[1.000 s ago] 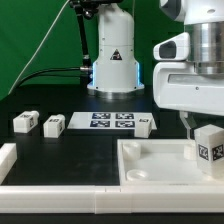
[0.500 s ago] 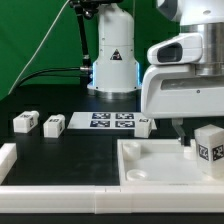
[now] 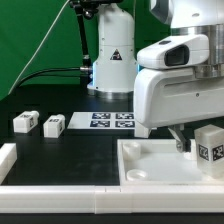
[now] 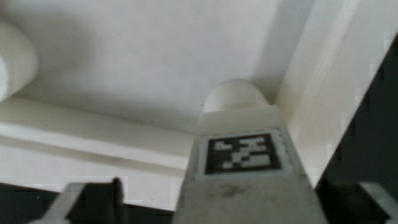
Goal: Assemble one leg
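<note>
A leg [image 3: 208, 143], a small white block with a black-and-white tag, stands upright at the corner of the large white tray-like part [image 3: 150, 172], at the exterior view's right. In the wrist view the same leg [image 4: 246, 165] rises between my two dark fingers [image 4: 89, 203], with a gap showing only on the left side. My gripper [image 4: 228, 205] is open and straddles the leg without touching it. In the exterior view one finger [image 3: 180, 141] shows just beside the leg.
Two more legs [image 3: 25, 122] [image 3: 53, 125] lie on the black table at the exterior view's left. The marker board [image 3: 110, 121] lies behind the tray. Another white part [image 3: 8, 156] sits at the left edge. The arm's base [image 3: 112, 60] stands at the back.
My hand has shifted toward the exterior view's left. It now covers the block beside the marker board. The leg in the tray has stayed in place.
</note>
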`<state>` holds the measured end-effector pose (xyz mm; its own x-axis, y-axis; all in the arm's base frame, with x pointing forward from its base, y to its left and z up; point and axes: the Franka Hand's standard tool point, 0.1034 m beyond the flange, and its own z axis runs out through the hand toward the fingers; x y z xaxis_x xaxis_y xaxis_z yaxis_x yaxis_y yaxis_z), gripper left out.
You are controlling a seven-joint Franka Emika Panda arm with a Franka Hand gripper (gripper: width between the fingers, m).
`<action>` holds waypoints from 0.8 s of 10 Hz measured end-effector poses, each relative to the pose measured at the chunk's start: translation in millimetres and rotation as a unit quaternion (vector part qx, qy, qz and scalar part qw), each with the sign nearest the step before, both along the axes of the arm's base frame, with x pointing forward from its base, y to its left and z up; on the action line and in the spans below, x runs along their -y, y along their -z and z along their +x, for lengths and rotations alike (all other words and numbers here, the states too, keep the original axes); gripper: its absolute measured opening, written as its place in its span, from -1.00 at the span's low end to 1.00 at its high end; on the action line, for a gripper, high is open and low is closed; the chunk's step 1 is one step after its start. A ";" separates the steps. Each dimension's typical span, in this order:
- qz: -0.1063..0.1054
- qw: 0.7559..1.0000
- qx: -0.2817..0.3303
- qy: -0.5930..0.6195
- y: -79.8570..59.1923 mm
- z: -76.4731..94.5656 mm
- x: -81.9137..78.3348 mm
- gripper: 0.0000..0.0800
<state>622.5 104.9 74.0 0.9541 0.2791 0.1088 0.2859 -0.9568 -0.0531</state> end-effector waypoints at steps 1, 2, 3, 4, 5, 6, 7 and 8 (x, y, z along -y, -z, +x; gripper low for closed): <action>0.000 1.000 0.000 0.000 0.0 0.0 0.0 -0.04; 0.000 1.000 0.000 0.000 0.1 0.0 0.0 -0.04; 0.000 1.000 0.000 0.000 0.1 0.0 0.0 -0.27; 0.000 1.000 0.000 0.000 0.1 0.0 0.0 -0.27; 0.001 1.000 -0.001 0.011 0.1 -0.1 -0.1 -0.27; 0.002 1.000 -0.002 0.019 0.3 -0.2 -0.5 -0.27; 0.011 0.994 -0.010 0.104 0.7 -1.0 -3.5 -0.27; 0.018 0.982 -0.016 0.189 1.2 -1.3 -6.8 -0.27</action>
